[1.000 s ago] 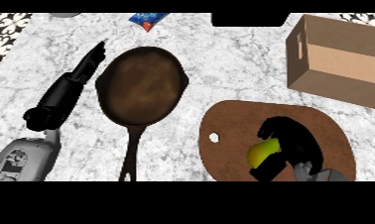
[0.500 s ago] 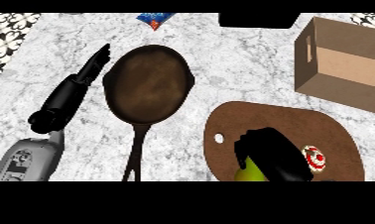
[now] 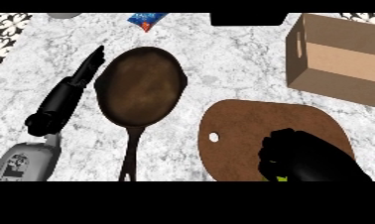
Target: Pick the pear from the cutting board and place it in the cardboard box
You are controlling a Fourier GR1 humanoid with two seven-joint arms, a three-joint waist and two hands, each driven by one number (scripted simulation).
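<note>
We see the right hand (image 3: pixel 311 161) raised above the cutting board (image 3: pixel 249 124), fingers curled round the pear (image 3: pixel 281 178). Only a yellow-green sliver shows under the fingers, so we can't tell its long axis or which way it points. The cardboard box (image 3: pixel 333 59) sits beyond the board's far right, apart from it, open side up. Left of the board lies a cast-iron skillet (image 3: pixel 141 86), handle toward us. Further left, the left hand (image 3: pixel 70 91) hovers above the marble counter (image 3: pixel 227 69), fingers straight, pointing away.
</note>
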